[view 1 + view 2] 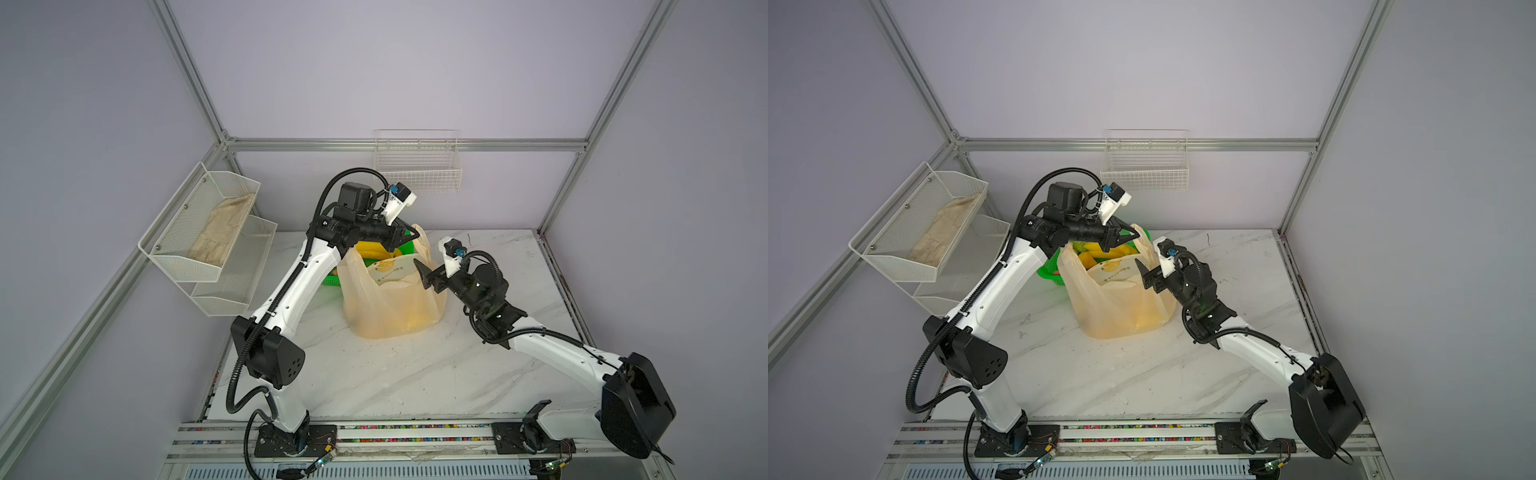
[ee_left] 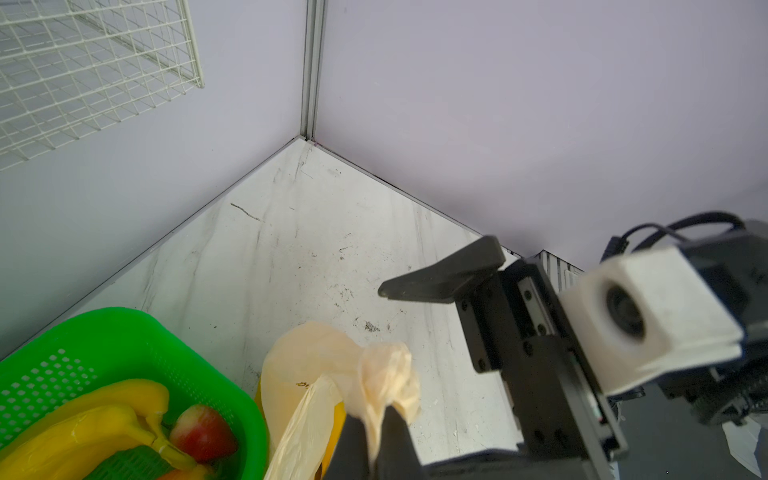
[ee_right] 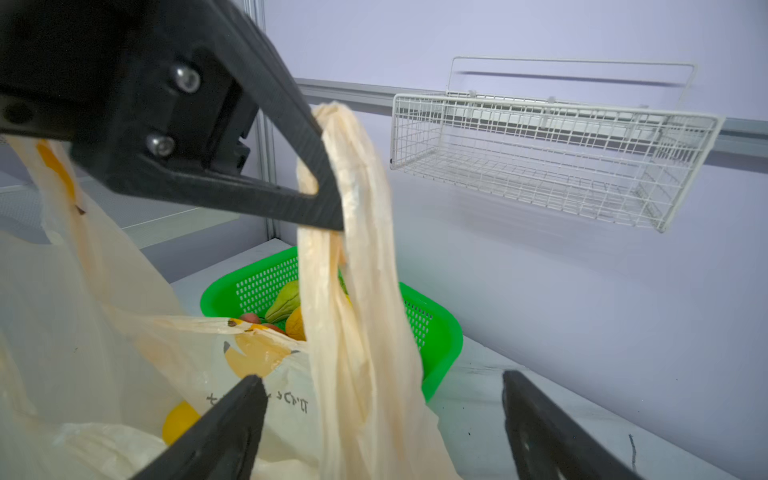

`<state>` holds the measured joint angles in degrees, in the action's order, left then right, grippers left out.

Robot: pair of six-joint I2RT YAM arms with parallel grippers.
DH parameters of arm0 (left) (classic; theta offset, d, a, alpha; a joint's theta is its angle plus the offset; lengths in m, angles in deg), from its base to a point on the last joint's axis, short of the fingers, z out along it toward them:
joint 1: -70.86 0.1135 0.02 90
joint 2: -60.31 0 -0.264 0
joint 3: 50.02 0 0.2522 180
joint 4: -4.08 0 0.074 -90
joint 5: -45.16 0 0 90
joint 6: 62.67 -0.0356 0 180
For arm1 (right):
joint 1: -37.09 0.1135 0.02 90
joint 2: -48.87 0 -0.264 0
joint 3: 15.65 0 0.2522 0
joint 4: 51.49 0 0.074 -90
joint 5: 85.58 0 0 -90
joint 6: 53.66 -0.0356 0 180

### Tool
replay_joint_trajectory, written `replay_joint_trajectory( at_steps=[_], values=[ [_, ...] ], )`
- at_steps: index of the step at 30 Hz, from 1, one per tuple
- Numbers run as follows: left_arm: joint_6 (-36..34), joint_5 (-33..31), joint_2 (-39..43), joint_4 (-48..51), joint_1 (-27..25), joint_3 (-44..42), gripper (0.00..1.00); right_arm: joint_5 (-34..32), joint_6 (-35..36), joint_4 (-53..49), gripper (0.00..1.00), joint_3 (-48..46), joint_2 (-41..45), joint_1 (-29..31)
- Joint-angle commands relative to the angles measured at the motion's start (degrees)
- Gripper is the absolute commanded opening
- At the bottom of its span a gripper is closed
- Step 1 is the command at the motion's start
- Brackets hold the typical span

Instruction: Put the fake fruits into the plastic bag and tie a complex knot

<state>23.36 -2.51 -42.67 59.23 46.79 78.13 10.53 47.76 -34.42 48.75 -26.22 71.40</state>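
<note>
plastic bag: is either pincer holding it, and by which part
The left pincer is shut on the plastic bag, pinching the bunched top of one handle strip. The right pincer is open beside the bag, holding nothing.

tops: high, front, looking down | wrists: close, both see bag (image 3: 353,291)

The translucent cream-yellow plastic bag (image 1: 386,303) stands upright on the bench (image 1: 374,374), mouth open, yellow fruit (image 1: 415,322) showing through its wall, one handle strip (image 3: 365,249) drawn up taut. Just beyond its far-left side lie a banana bunch (image 2: 95,419), a red apple (image 2: 203,432) and a green pear (image 3: 286,300).
</note>
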Motion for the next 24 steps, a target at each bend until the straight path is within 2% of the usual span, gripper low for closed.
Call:
replay_joint_trajectory(
  at_steps=[1, 5, 11, 13, 17, 22, 24],
  values=[
    [-1.8, 3.2, 0.9, -1.2, 0.1, 3.1, 0.00, 19.6, 4.9, -13.2, 0.92, 4.4, 1.1, -5.6],
    [-1.3, 3.7, 0.4, -1.1, 0.2, 3.6, 0.00, 30.2, 9.4, -16.4, 0.92, 9.7, -2.9, -7.8],
    [-1.3, 3.8, 0.6, -0.6, 0.3, 3.9, 0.00, 36.3, 12.3, -17.5, 0.91, 16.7, -10.3, -9.1],
    [-1.1, 3.7, 0.5, -0.6, 0.3, 4.0, 0.00, 40.4, 12.5, -19.5, 0.85, 19.0, -12.7, -9.9],
    [-0.6, 3.6, 0.2, -0.3, 0.3, 4.3, 0.00, 45.3, 12.8, -20.4, 0.63, 19.9, -14.1, -11.5],
    [-0.7, 3.3, -0.1, -0.1, 0.3, 4.7, 0.00, 48.7, 12.9, -20.4, 0.53, 20.2, -14.5, -12.5],
    [-0.5, 3.2, -0.3, 0.2, 0.3, 5.0, 0.00, 50.3, 12.7, -20.2, 0.52, 20.1, -14.4, -13.1]
  ],
)
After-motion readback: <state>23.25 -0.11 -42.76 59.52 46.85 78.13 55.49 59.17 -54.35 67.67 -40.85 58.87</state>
